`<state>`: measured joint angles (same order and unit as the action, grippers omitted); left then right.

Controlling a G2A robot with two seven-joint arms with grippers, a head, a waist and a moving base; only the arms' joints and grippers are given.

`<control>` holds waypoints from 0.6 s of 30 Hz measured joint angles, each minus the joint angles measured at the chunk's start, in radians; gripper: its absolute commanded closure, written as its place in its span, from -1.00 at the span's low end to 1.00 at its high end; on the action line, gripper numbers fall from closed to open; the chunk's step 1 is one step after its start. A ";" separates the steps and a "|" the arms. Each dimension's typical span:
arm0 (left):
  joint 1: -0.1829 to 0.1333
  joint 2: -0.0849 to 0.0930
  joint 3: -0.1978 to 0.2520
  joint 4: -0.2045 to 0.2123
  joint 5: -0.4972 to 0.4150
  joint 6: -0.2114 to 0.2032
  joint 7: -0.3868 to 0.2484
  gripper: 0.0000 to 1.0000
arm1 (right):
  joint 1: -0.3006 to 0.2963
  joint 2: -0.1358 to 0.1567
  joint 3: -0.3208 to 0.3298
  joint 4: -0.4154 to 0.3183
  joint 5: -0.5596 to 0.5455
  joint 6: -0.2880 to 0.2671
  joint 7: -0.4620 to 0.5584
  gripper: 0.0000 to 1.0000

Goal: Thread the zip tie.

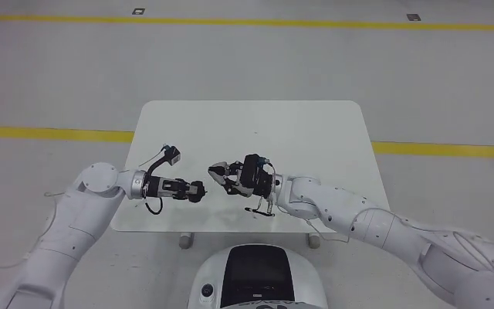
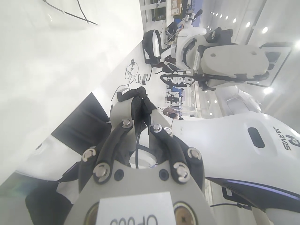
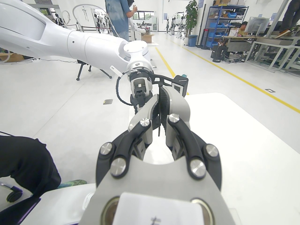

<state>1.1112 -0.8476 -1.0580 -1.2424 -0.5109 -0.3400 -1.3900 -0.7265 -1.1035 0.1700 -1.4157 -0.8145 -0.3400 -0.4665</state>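
Note:
My right gripper (image 1: 211,170) hovers over the white table (image 1: 309,131) near its front edge, shut on a black zip tie (image 3: 159,118) that stands upright between its fingers (image 3: 173,104). My left gripper (image 1: 202,189) faces it from the other side, a short gap away, and appears again just beyond the right fingertips as the left gripper (image 3: 140,90). In the left wrist view its fingers (image 2: 131,118) are shut, with a thin black strip (image 2: 137,141), apparently a zip tie, running out between them.
Two spare black zip ties (image 2: 80,8) lie crossed on the table top. The table's front edge (image 1: 154,230) is close below both grippers. People stand far off in the room.

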 measured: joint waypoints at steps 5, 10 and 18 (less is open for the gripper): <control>0.004 0.028 0.014 -0.022 -0.020 0.000 0.000 1.00 | 0.000 0.000 0.000 0.000 0.000 0.000 0.000 1.00; 0.004 0.028 0.014 -0.021 -0.019 0.000 0.000 1.00 | 0.000 0.000 0.000 0.000 0.000 0.000 0.000 1.00; 0.004 0.028 0.014 -0.021 -0.019 0.000 0.000 1.00 | 0.000 0.000 0.000 0.000 0.000 0.000 0.000 1.00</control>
<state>1.1151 -0.8201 -1.0441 -1.2634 -0.5300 -0.3400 -1.3900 -0.7265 -1.1035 0.1700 -1.4157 -0.8145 -0.3400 -0.4665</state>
